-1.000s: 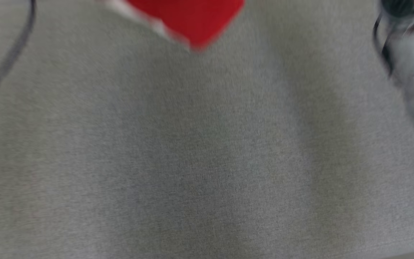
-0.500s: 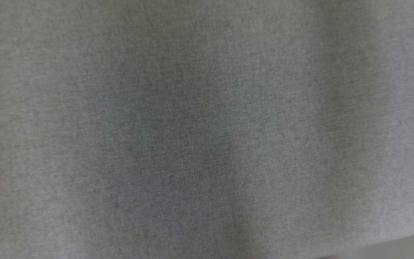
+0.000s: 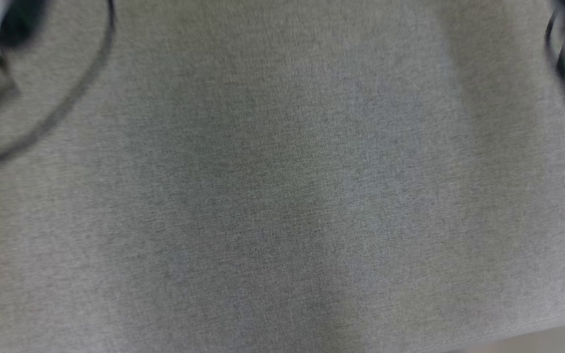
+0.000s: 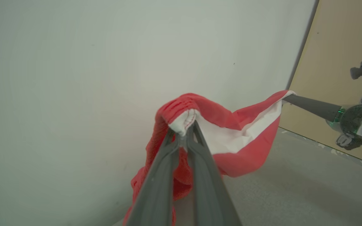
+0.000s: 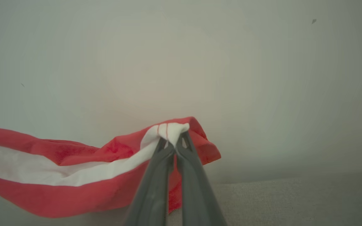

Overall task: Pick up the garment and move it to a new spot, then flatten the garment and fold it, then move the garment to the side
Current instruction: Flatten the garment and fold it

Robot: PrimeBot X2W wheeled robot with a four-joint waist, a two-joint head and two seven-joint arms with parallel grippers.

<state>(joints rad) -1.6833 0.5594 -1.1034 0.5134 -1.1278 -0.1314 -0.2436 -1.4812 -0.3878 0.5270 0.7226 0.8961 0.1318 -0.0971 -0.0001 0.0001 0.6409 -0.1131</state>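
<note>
Both claws are pinched shut on the garment [image 4: 247, 147]: left claw [image 4: 184, 134] has one white-hemmed corner, right claw [image 5: 172, 142] the other. The red cloth is held up above the grey table [image 3: 282, 196], long axis running claw to claw and sagging btwn them (left end bunched; can't tell if its lowest fold touches the table). Next, I reckon: lower both arms together w/ the span taut so it lands flat.
</note>
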